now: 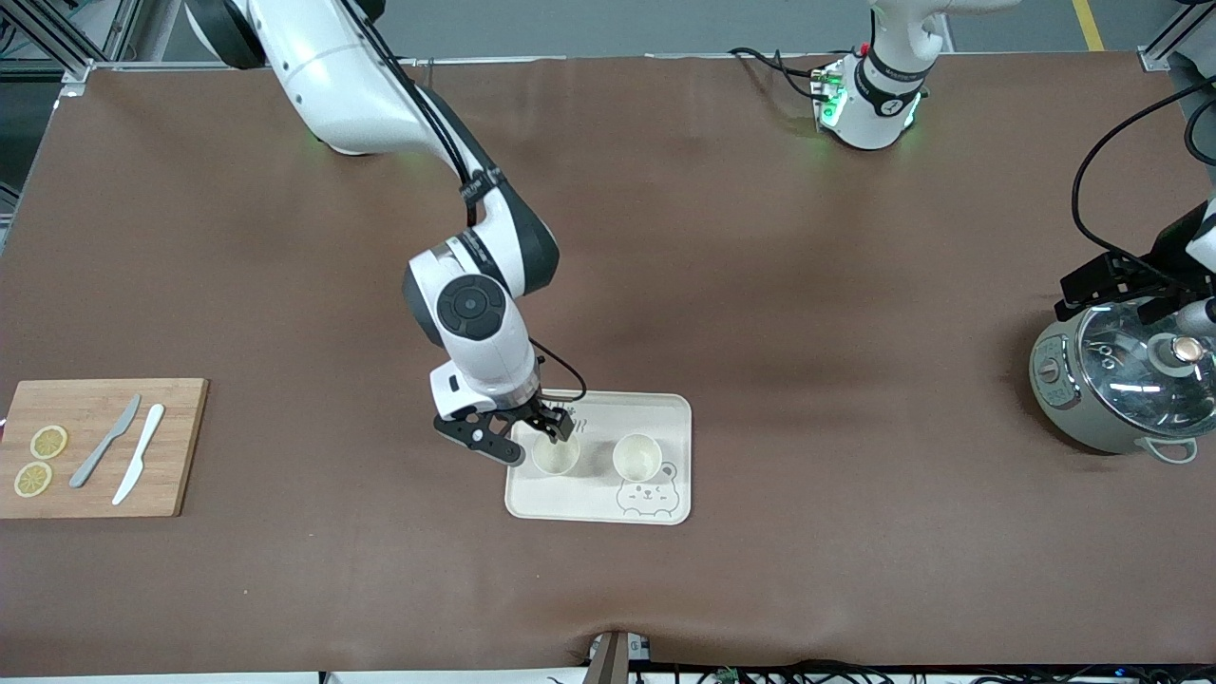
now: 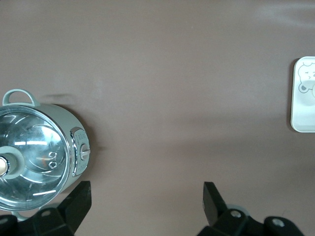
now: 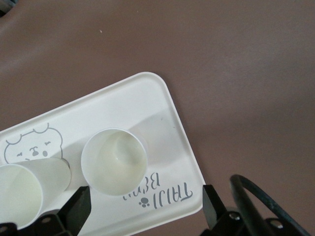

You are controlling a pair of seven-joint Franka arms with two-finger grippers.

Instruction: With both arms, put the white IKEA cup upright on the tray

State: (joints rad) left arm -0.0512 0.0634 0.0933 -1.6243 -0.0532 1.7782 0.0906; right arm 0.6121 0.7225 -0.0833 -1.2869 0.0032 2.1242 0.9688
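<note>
Two white cups stand upright side by side on the cream tray (image 1: 589, 503). One cup (image 1: 556, 454) is toward the right arm's end, the other cup (image 1: 636, 456) is by the bear drawing. My right gripper (image 1: 537, 437) hangs open just over the first cup (image 3: 114, 161) and the tray's lettered edge (image 3: 147, 98), holding nothing. The second cup (image 3: 24, 191) shows beside it. My left gripper (image 1: 1130, 294) waits open over the rice cooker at the left arm's end. It is empty (image 2: 147, 191), with bare table between its fingers. The tray's corner (image 2: 305, 108) shows far off.
A grey-green rice cooker (image 1: 1116, 380) with a glass lid (image 2: 34, 157) sits at the left arm's end. A wooden cutting board (image 1: 176, 446) with two lemon slices and two knives lies at the right arm's end. A black cable (image 3: 266, 196) loops by the right gripper.
</note>
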